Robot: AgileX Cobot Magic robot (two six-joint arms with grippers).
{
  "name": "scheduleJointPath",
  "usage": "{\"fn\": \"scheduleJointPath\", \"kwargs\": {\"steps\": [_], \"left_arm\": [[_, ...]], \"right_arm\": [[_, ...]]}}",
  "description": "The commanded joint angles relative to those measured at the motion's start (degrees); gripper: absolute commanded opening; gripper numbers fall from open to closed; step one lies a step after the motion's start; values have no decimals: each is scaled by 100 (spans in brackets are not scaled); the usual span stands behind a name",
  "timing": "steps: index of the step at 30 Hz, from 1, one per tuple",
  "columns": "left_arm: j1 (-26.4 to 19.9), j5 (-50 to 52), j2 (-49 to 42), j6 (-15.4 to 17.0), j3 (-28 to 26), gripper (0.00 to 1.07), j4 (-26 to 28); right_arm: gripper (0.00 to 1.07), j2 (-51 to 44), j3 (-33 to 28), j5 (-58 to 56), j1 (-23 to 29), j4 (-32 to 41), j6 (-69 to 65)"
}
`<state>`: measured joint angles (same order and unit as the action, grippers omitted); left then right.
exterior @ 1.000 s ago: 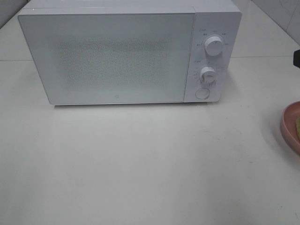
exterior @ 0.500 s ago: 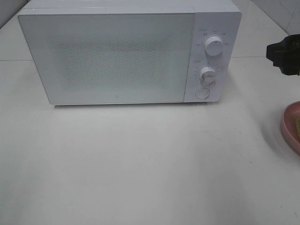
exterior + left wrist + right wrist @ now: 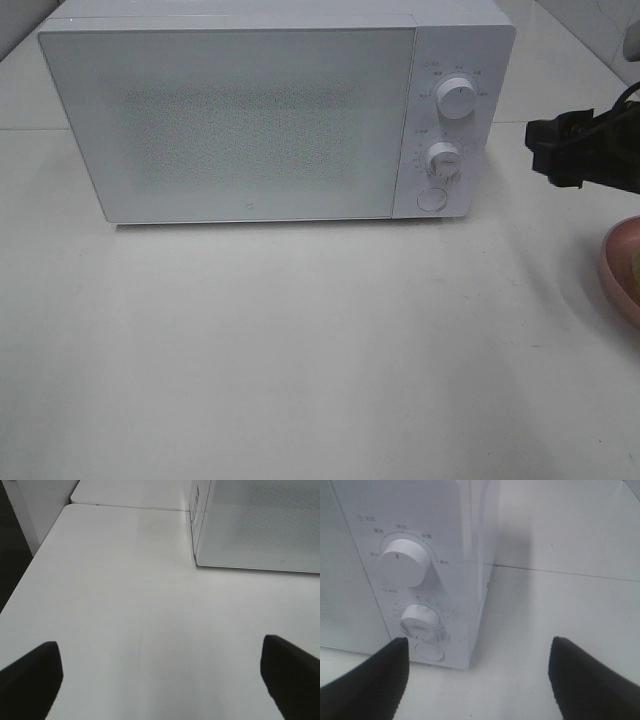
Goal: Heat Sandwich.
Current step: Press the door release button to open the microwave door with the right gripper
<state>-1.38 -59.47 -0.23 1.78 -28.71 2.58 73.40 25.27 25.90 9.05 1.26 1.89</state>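
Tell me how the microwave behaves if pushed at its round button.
The microwave looks big and boxy, so probably heavy and unlikely to tip. On the smooth table it might slide back slightly. The button sits low, favouring sliding over tipping.

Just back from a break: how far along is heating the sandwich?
Done: nothing visible; the microwave door is shut and the sandwich sits on its plate, far right. In hand: the open right gripper hangs near the knobs. Left: open door, load sandwich, close, heat.

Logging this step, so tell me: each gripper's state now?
Left gripper: open, holding nothing.
Right gripper: open, holding nothing.
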Motion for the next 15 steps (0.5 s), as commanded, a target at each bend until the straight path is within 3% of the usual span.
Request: {"fn": "scheduleJointPath", "kwargs": {"steps": [1,10,15], "left_arm": [[-17,23,-160,6,23,101,-6],[-17,23,-160,6,23,101,-6],[-17,23,-160,6,23,101,-6]], "right_arm": [[75,149,-252,699,481,1060,980],[75,229,-745,1982,1513,2956,1707],[75,229,-928,2469,2023,3633,1862]]}}
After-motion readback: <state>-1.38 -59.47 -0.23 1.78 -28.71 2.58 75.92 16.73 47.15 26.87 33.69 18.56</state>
